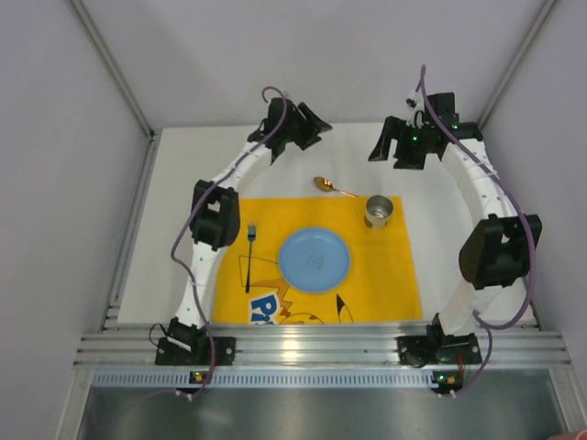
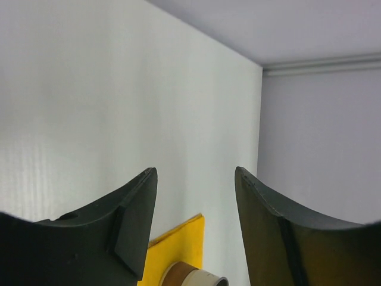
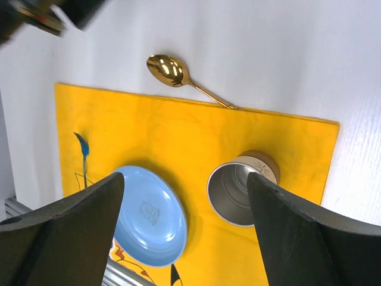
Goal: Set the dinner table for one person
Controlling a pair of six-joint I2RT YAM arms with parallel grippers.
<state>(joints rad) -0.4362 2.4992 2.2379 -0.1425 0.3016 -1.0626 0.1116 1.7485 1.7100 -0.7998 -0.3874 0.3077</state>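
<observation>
Status, left to right:

- dinner table [image 1: 179, 197]: white top, fills the whole work area between the rails. Yellow placemat [image 1: 385, 275] sits mid-table, near edge close to the arm bases.
- fork [image 1: 249, 261]: on the mat's left strip, tines pointing away from the bases, just beside the plate, not touching it.
- left gripper [image 2: 195, 174]: raised over the far middle part of the table, past the mat. Fingers spread, nothing between them.
- plate [image 1: 314, 259]: blue, centred on the mat, empty.
- spoon [image 3: 178, 74]: off the mat, bowl on bare table beyond the far edge, lying at an angle with its handle tip just reaching the mat edge.
- cup [image 1: 379, 212]: metal, upright on the mat's far-right corner.
- right gripper [image 1: 393, 151]: up above the far right, beyond the cup. Fingers wide apart, holding nothing.

My read: mat, fork, plate and cup look placed. The spoon looks like the last item and likely goes right of the plate, parallel to the fork. The right arm is closer. No knife or napkin in view.
</observation>
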